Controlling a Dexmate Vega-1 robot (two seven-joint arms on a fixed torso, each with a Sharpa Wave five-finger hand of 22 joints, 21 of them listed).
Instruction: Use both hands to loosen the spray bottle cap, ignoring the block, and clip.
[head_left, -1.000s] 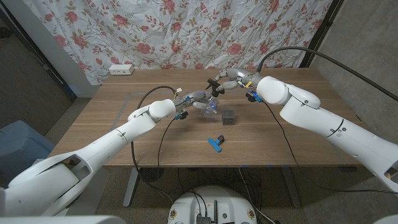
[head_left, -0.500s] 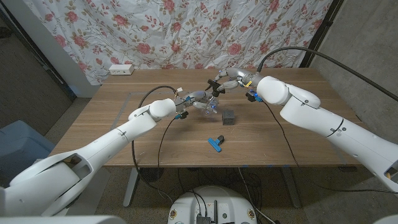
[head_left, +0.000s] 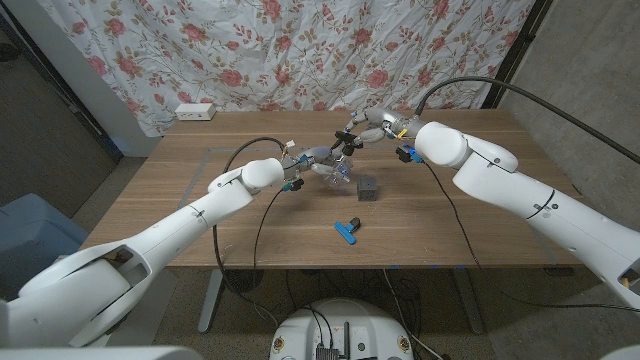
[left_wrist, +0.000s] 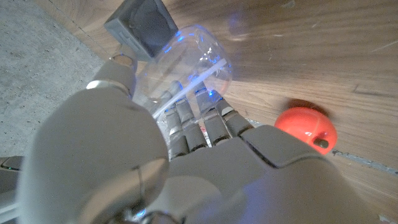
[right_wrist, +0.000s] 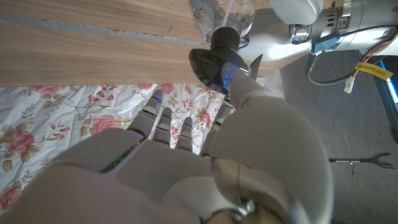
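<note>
Place: a makeshift robot test room or lab is suggested.
Backdrop: a floral curtain (head_left: 290, 50) is hung as a screen behind the wooden table (head_left: 200, 190).
Power: a white power strip (head_left: 195, 112) is laid at the table's far edge.
Floor: grey carpet (head_left: 130, 170) is seen around the table.

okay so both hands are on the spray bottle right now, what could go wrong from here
1. The left hand grips the clear spray bottle around its smooth body; if that grip is light, the bottle may spin with the cap rather than loosen.
2. The right hand appears to touch the black cap with little more than a fingertip, so it might slip off.
3. The grey block sits close by and could get knocked.
</note>
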